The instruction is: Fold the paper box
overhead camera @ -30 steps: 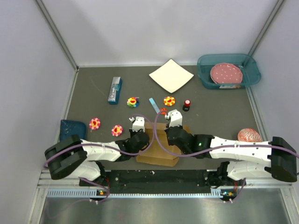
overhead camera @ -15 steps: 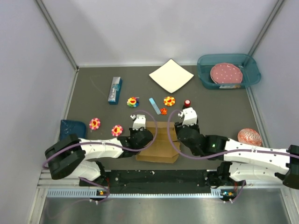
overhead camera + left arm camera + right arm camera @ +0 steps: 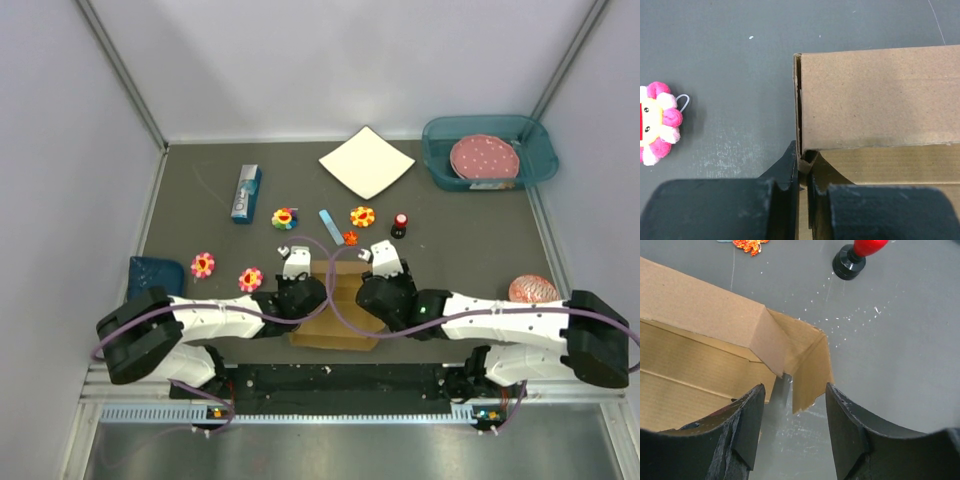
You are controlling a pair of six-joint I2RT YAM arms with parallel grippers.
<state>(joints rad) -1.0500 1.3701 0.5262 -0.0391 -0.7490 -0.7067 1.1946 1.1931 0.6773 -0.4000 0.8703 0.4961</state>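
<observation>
Plush flower point(image 3: 657, 122) lies on the dark tabletop point(image 3: 730, 60), apart from the box's left edge. Left gripper point(image 3: 802, 167) is nearly closed. Its fingers point(image 3: 787, 165) pinch the left side wall of the paper box point(image 3: 875, 100) at a corner, one finger outside and one inside. Box sits at the near centre of the table between the two grippers, partly erected, with corrugated inner faces exposed. Right gripper point(image 3: 792, 390) is spread wide and grips nothing; its fingers straddle the box's far right corner, where a loose end flap stands between them without visible contact. Red-capped black item point(image 3: 860, 255) stands beyond that corner — clear of the cardboard. Teal bin point(image 3: 436, 170) holding a pink dotted disc point(image 3: 484, 157) occupies the far right.
</observation>
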